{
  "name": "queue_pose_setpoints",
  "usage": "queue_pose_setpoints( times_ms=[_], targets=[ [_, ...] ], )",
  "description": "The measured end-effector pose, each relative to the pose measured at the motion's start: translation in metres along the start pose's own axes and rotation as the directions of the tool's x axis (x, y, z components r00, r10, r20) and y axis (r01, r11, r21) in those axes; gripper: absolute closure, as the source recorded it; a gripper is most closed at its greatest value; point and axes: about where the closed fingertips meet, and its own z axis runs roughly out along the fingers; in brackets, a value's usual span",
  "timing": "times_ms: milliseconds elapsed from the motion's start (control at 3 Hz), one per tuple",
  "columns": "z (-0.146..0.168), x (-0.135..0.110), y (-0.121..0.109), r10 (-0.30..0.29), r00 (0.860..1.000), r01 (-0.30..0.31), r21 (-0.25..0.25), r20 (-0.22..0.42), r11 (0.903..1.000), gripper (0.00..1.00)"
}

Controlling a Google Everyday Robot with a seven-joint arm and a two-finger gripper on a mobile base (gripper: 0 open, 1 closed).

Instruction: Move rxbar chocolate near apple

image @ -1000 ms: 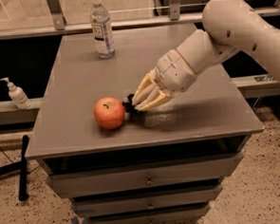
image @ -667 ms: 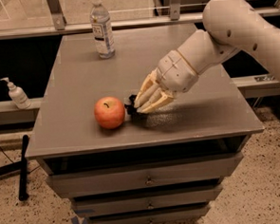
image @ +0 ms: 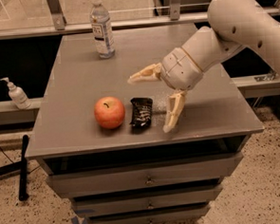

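The gripper (image: 149, 104) hangs with fingers (image: 174, 111) spread wide, holding nothing; the bar (image: 141, 112) lies flat between the lower finger and the apple (image: 109, 112), close beside both. It looks light, thin and slick-wrapped, so any grasp is best across its narrow middle.

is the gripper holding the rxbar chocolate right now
No, the gripper hangs open just right of the rxbar chocolate, which lies flat on the table beside the apple.

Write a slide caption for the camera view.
Open gripper poised beside the rxbar chocolate, which lies flat close to the apple on the grey table; a water bottle stands behind.
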Motion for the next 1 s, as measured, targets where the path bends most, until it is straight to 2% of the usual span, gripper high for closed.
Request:
queue_pose_setpoints(
  times_ms=[333, 667, 1000],
  targets=[
    [-0.032, 0.012, -0.012, 0.047, 0.999, -0.045, 0.127, -0.011, 0.9909, 0.00],
    [-0.099, 0.034, -0.031, 0.096, 0.995, -0.084, 0.363, -0.016, 0.9279, 0.00],
    [-0.100, 0.034, -0.036, 0.093, 0.995, -0.079, 0.379, -0.020, 0.9222, 0.00]
  ],
)
